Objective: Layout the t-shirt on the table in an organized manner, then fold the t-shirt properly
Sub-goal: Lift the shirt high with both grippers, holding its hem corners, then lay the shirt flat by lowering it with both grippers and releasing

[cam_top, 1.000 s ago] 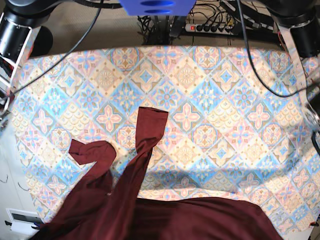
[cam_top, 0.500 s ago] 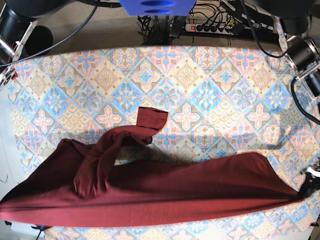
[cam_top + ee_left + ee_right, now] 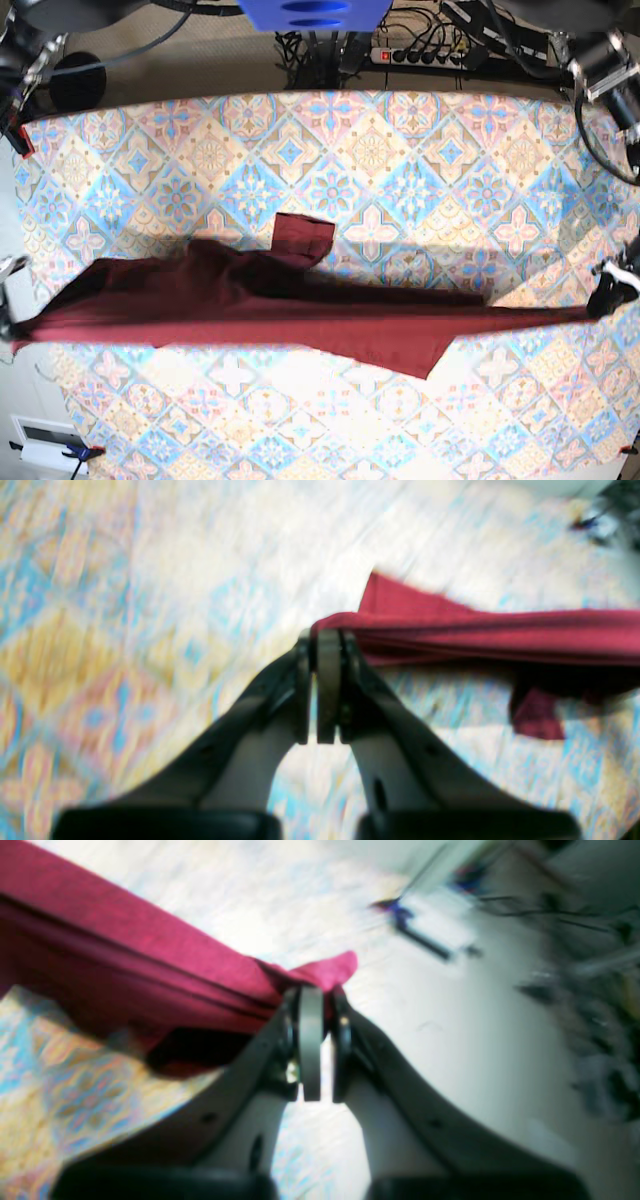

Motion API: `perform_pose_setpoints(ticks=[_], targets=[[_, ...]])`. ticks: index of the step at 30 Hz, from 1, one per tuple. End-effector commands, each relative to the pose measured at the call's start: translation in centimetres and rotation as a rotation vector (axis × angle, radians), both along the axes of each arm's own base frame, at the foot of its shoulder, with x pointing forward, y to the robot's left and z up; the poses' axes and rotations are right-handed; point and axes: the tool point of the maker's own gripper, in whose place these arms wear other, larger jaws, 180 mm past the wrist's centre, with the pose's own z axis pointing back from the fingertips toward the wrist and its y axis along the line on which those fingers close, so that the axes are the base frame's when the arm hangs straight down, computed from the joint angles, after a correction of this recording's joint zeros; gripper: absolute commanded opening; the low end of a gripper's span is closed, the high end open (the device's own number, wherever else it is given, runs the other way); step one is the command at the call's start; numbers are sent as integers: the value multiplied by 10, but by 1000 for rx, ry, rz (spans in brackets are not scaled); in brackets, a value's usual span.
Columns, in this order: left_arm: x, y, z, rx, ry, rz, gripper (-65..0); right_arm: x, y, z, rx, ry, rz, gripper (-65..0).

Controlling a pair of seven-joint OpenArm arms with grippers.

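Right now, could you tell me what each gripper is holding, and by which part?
Both hold the t-shirt, stretched between them above the table: the left gripper is shut on one end edge, the right gripper on the opposite end.

1. The left claw [image 3: 320, 640] is pinched closed on an edge of the t-shirt [image 3: 300, 315]; its two dark fingers [image 3: 300, 690] meet at the tips with cloth between them.
2. The right claw [image 3: 316, 995] is likewise clamped on the t-shirt, a bit of fabric poking past its tips.
3. In the base view the left claw [image 3: 612, 290] sits at the far right edge and the right claw [image 3: 8, 325] at the far left, well apart, the right one somewhat higher above the table.
4. Both wrist views are blurred.
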Motion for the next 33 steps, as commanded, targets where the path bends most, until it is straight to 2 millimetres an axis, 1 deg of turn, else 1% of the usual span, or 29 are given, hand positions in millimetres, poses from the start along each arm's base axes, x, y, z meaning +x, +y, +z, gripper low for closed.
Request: perform_pose_setpoints(ticks=[1,4,6,10,11,15,19,23,28,32,33], targets=[[1,-5,28,32,-83,-31,-650,-6,-13,16,-47,-34,-36,-643],[-18,-21,16,79,-43,-80,-650,-26,-21,-11,-48,46,-61,-643],[-28,-29,8,100,-16,-104,-650,-34,-19,-24,-16,75,-59,-643],[-48,-37,-11,118,47,-133,-650,-42,-12,-36,27,105,-35,-643],[-54,-38,-17,118,69,-137,-650,-46,-11,-43,26,130,-34,-643],[-77,-38,-42,116,159,-145,-650,-68,-11,-74,23,246,-41,-643],[-98,-38,-62,110,232,-150,-650,-85,-3,-101,74,305,-48,-643],[-126,-37,-84,112,328,-157,-650,-113,-3,-129,76,415,-53,-643],[-153,-29,-97,156,434,-183,-650,-138,-3,-149,73,509,-58,-643],[-172,-24,-106,173,501,-198,-650,-166,-2,-168,73,604,-60,-643],[-177,-23,-108,181,521,-204,-650,-170,-1,-170,73,619,-59,-643]])
